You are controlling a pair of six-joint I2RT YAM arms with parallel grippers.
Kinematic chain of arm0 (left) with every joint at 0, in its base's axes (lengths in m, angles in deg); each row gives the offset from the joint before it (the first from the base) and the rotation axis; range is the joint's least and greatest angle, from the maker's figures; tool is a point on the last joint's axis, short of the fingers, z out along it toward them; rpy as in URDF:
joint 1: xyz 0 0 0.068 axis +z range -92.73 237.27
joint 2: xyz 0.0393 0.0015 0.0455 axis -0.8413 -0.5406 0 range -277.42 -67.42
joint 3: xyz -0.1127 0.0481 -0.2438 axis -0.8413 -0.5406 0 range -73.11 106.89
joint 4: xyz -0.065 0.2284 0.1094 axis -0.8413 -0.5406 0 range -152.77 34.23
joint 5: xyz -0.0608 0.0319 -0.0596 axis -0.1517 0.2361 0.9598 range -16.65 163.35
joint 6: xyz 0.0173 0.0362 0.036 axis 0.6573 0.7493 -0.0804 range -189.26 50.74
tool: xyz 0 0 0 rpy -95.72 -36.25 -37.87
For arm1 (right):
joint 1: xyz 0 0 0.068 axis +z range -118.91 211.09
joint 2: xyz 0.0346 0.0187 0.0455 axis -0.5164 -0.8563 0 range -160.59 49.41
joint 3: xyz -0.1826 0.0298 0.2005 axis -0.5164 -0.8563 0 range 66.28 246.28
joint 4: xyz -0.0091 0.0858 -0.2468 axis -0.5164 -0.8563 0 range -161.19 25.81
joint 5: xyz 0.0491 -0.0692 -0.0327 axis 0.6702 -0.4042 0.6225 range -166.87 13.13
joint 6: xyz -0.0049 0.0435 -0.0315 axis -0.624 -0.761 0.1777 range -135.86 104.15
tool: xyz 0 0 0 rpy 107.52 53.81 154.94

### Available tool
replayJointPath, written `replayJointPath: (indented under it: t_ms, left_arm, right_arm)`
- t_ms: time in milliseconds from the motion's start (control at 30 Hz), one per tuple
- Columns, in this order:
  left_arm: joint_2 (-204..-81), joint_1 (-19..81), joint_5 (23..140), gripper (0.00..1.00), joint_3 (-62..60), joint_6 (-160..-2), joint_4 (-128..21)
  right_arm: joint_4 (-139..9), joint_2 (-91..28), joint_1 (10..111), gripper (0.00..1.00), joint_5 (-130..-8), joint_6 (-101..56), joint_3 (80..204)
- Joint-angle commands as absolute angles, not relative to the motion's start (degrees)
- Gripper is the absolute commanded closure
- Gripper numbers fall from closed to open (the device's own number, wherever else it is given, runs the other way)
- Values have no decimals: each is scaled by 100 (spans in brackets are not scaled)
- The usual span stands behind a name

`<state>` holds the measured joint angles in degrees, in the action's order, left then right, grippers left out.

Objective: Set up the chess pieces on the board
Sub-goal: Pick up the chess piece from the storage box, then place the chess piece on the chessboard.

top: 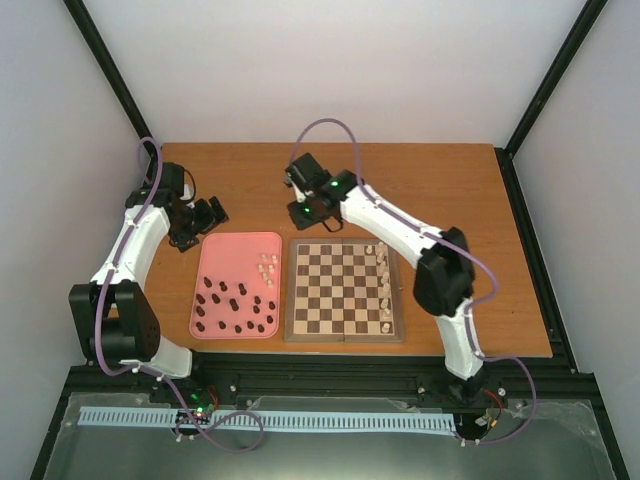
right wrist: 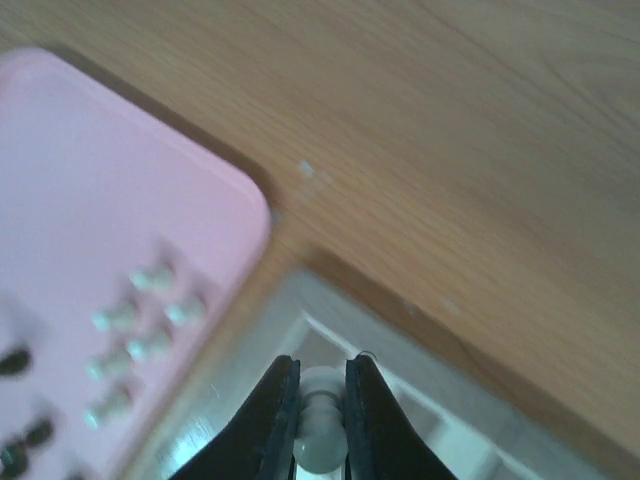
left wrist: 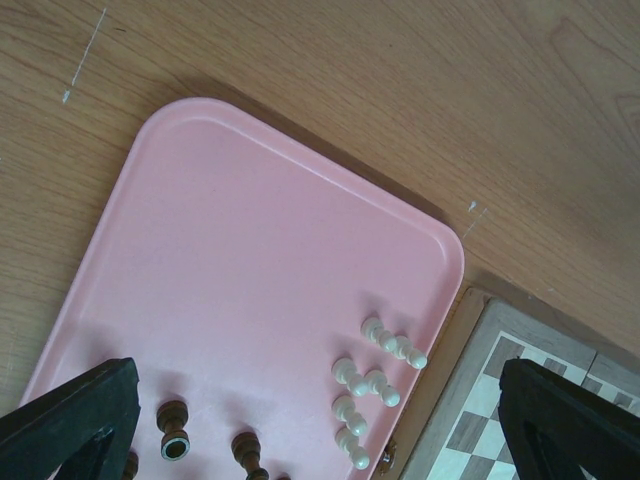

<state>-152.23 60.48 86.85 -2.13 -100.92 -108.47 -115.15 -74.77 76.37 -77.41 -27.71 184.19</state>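
The board (top: 345, 292) lies right of the pink tray (top: 237, 250). Several cream-white pieces (top: 383, 272) stand along the board's right columns. More white pieces (top: 266, 268) and many dark pieces (top: 232, 306) lie on the tray. My right gripper (top: 325, 228) is over the board's far left corner. In the right wrist view it (right wrist: 320, 400) is shut on a white piece (right wrist: 322, 440), above the board's corner (right wrist: 300, 330). My left gripper (top: 205, 215) is open and empty above the tray's far edge. Its view shows white pieces (left wrist: 375, 385) and dark pieces (left wrist: 175, 432) between its fingers (left wrist: 70, 425).
The pink tray (left wrist: 250, 250) has a raised rim and almost touches the board's left border (left wrist: 455, 400). Bare wooden table (top: 430, 190) lies behind both. Black frame posts stand at the table's far corners. Tray pieces (right wrist: 130, 330) are blurred in the right wrist view.
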Motion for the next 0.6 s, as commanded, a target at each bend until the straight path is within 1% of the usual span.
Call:
replayJointPath:
  t_ms: [0,100,200,400,567]
  left_arm:
    - [-15249,6035,8701,0,-60,-10047,-10797]
    - [-15249,6035,8689,0,-77,-10038,-10798]
    - [-15248,6039,8669,0,-118,-10033,-10798]
    - [-15245,6035,8606,0,-131,-10011,-10828]
    - [-15227,6035,8579,0,-123,-10019,-10820]
  right_arm:
    - [-11492,-6401,7403,96,-8341,-2990,16842]
    - [-11453,-5831,7261,96,-8402,-3114,16013]
    - [-11375,-5442,7208,96,-8440,-3187,15437]
    - [-11112,-5027,7075,96,-8379,-3387,14522]
    - [-10917,-4950,6980,96,-8347,-3438,14086]
